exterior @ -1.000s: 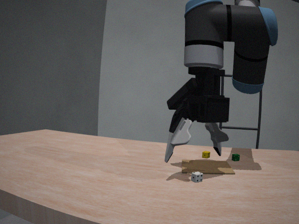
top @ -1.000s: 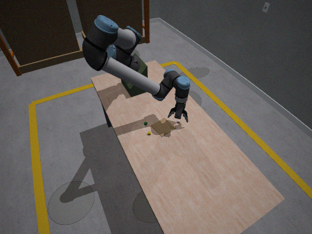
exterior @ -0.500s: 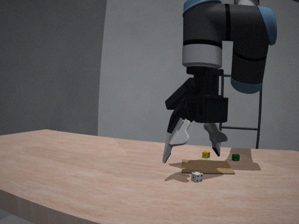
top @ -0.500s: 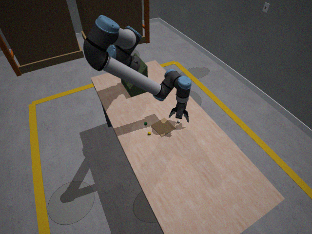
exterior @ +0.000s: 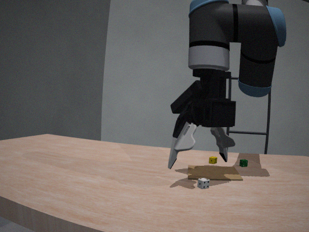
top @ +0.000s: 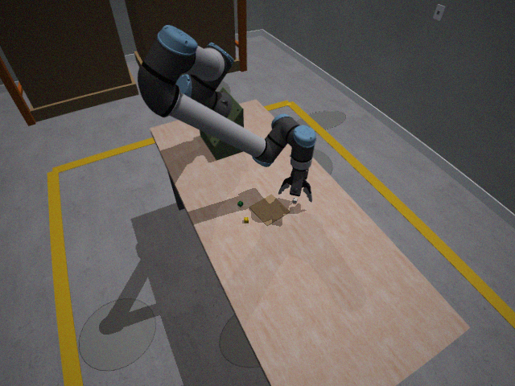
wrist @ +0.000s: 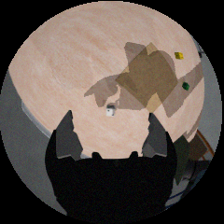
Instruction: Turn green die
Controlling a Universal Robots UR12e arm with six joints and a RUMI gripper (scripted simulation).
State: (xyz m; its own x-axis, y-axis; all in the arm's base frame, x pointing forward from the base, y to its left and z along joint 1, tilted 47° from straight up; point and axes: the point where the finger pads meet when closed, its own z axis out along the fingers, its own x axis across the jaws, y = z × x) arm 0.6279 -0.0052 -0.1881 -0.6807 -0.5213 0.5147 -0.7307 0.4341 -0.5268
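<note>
The green die sits on the wooden table just off the far side of the brown mat. A yellow die lies near the mat's other far corner. A white die lies on the table on the mat's near side. My gripper is open and empty, hanging above the white die, away from the green die.
The long wooden table stands inside a yellow floor line. The arm's green base sits at the table's far end. A dark metal frame stands behind the table.
</note>
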